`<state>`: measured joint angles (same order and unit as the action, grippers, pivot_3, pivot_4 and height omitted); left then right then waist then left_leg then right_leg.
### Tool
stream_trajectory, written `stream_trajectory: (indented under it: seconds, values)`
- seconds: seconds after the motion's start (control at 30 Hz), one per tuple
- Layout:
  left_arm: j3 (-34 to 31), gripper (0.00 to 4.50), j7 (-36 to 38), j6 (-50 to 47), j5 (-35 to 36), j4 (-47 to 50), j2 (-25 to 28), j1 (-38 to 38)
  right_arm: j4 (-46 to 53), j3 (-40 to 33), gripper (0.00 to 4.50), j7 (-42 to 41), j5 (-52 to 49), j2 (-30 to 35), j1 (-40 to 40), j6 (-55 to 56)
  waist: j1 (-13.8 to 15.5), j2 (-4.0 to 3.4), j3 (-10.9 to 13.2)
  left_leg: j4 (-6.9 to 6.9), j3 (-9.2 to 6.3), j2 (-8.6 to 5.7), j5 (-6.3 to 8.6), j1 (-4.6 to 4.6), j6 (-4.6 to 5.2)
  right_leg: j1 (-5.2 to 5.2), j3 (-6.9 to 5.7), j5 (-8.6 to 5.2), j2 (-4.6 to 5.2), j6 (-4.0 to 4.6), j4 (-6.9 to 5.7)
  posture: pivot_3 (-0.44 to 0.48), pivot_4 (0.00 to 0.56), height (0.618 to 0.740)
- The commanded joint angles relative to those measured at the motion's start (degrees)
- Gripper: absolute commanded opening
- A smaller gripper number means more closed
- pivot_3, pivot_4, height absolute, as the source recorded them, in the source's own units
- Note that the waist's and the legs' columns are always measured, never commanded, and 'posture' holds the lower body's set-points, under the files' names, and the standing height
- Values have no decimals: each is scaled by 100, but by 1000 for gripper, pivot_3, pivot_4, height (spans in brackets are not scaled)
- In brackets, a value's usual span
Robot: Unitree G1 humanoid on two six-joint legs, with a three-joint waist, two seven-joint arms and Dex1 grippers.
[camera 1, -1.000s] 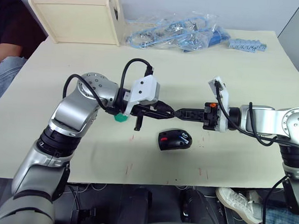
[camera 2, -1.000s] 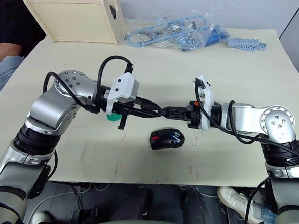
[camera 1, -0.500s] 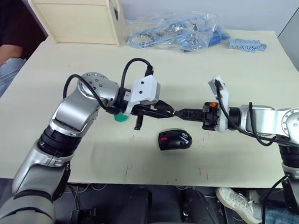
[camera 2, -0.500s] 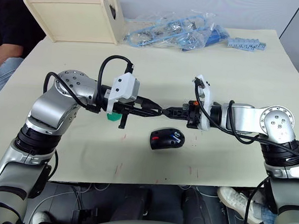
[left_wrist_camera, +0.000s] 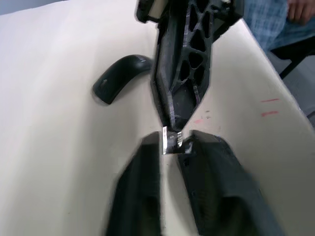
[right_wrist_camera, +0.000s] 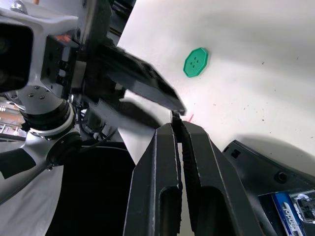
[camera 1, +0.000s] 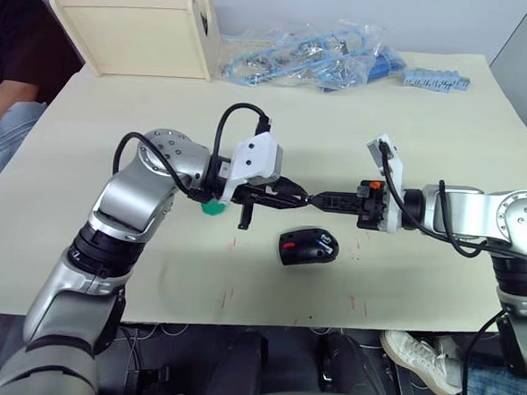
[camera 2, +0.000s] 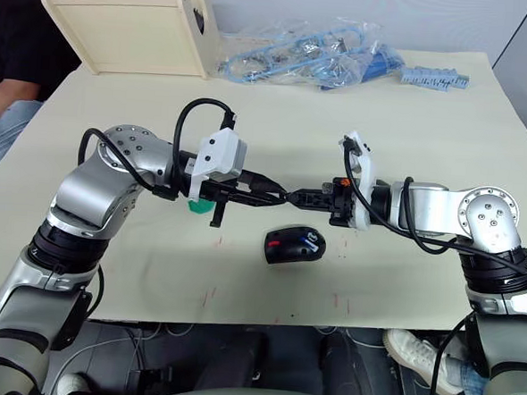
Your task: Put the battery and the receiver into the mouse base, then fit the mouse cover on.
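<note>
Above the table my two grippers meet tip to tip. The right gripper (camera 1: 313, 200) is shut on the receiver (left_wrist_camera: 171, 141), a tiny silver plug. It still lies between the parted fingers of my open left gripper (camera 1: 297, 198). Just below them on the table lies the mouse base (camera 1: 308, 247), black with red markings. The blue-and-white battery (right_wrist_camera: 288, 211) sits in its compartment. The mouse cover (left_wrist_camera: 120, 78), a smooth black curved shell, lies on the table beyond the fingertips in the left wrist view.
A green button-like disc (camera 1: 212, 207) lies under the left gripper. At the back stand a wooden box (camera 1: 135, 33), clear bags of blue parts (camera 1: 317, 57) and loose blue pieces (camera 1: 436, 80). A person (camera 1: 6, 83) sits at the far left.
The right gripper's fingers have closed on the receiver at the left gripper's tips. The left gripper's fingers have parted. Neither arm has shifted.
</note>
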<state>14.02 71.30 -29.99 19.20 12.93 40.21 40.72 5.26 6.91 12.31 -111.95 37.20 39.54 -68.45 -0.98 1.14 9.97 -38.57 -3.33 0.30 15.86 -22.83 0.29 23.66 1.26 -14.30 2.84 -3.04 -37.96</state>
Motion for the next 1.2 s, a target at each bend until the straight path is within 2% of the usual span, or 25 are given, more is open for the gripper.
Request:
stream_trajectory:
  seconds: [0.03, 0.13, 0.2, 0.4, 0.77, 0.83, 0.97, 1.2]
  values:
    - [-194, 2465, -155, -236, 186, 197, -29, -23, 93, -144, 0, -80, -105, 119, -46, 22, 0, 0, 0, 0, 0, 0, 0, 0, 0, 0, -1, 0, 0, 0, 0, 0, 150, 740]
    - [-357, 3831, -368, -619, 442, 440, -41, -257, 190, -229, 0, -131, -105, 321, -260, 21, 0, 0, 0, 0, 0, 0, 0, 0, 0, 0, 0, 0, 0, 0, 0, 0, 150, 740]
    - [-461, 4445, -488, -771, 553, 596, -7, -490, 274, -285, 0, -173, -105, 480, -436, 45, 1, 0, 0, 0, 0, 1, 0, -1, 0, 0, 1, 0, 1, 0, 3, 0, 150, 740]
    - [-670, 4445, -767, -982, 771, 969, 66, -1130, 515, -485, 0, -251, -105, 790, -984, 189, 4, 0, 0, 0, -2, 2, 0, 1, 0, 0, 0, 0, -1, 0, -1, 0, 150, 740]
    - [-603, 4445, -1039, -609, 668, 1132, 118, -2003, 1028, -1179, 0, -577, -105, 1456, -2210, 438, 19, 0, 0, -2, 1, 1, 0, 2, 0, -3, 2, 0, 0, 0, -1, 0, 150, 740]
    - [-513, 4445, -1086, -432, 543, 1016, 89, -2177, 1169, -1462, 0, -655, -105, 1585, -2650, 504, 19, -1, -1, -2, 4, 2, 0, 7, 0, -3, 7, 0, -1, 0, -4, 0, 150, 740]
    - [-359, 4445, -1097, -102, 358, 804, 1, -2316, 1432, -1853, 0, -787, -105, 1761, -3302, 640, 37, -1, -1, -1, 2, 2, 0, 4, 0, -5, 3, 0, -1, 0, -1, 0, 150, 740]
    - [-152, 4445, -1068, 340, 69, 420, -144, -2310, 1636, -2190, 0, -820, -105, 1802, -3900, 890, 29, -3, -2, -5, 8, 2, 0, 11, 1, -9, 11, 1, -2, -2, -2, 0, 150, 740]
